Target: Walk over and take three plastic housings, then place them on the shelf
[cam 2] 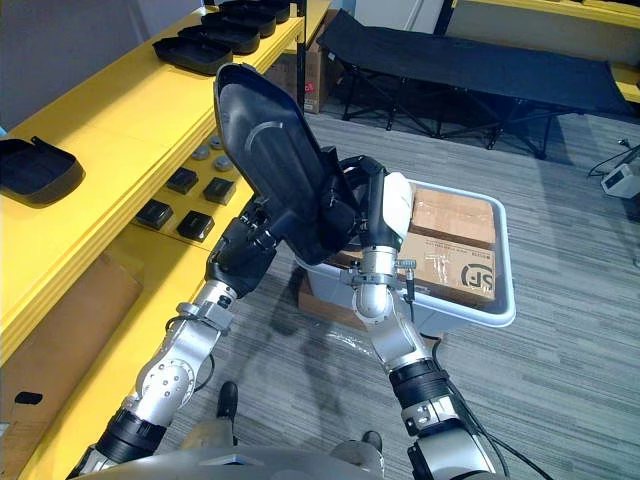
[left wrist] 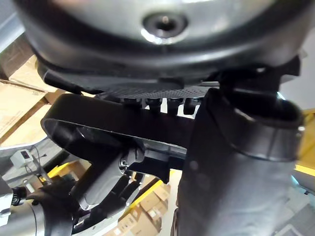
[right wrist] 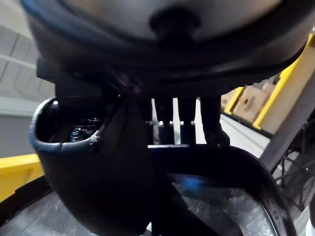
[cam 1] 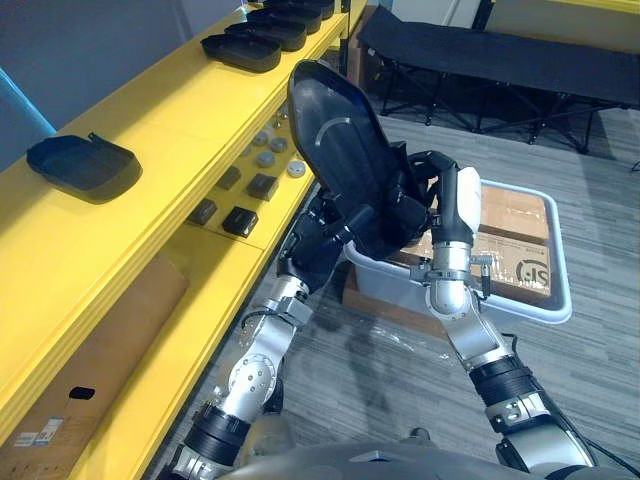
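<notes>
Black plastic housing [cam 1: 340, 150] stands tilted on end in mid-air, held by the right robot hand just right of the yellow shelf [cam 1: 150, 125] and above the near-left corner of a pale bin [cam 1: 560, 305]; the left robot hand [cam 1: 318, 245] is open at its lower left edge; the right robot hand [cam 1: 448, 200] pinches the lower right edge, fingers hooked over the rim and thumb on the opposite face. Cardboard boxes [cam 1: 515, 240] lie in the bin. On the shelf's top level 1 lone housing [cam 1: 82, 166] rests near left, and a row of housings [cam 1: 270, 30] sits far along; small black square parts [cam 1: 240, 220] and grey round parts [cam 1: 270, 150] lie on the lower level. A black folding cot [cam 1: 500, 50] stands far right.
</notes>
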